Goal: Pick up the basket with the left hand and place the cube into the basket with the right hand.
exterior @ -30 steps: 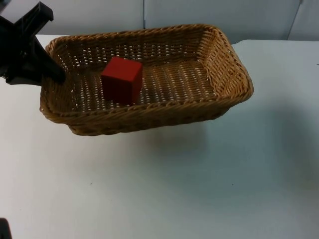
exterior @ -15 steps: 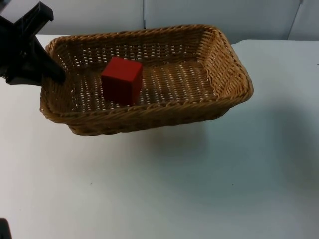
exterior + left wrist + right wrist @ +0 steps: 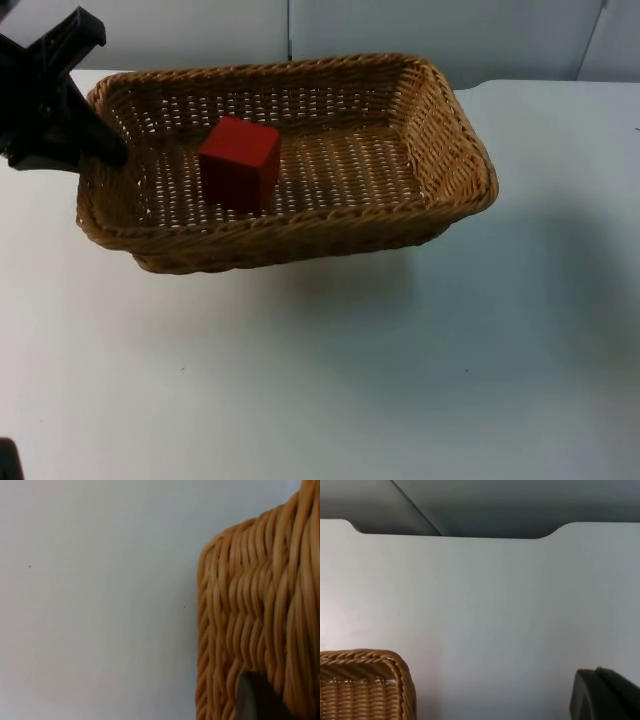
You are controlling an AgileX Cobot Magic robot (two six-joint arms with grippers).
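Inside woven wicker basket (image 3: 440,150), smooth red cube (image 3: 238,163)

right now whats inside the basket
One red cube sits on the floor of the basket, toward the end that the left tool grips. The cube covers the weave beneath it; the near wall hides the floor's front edge.
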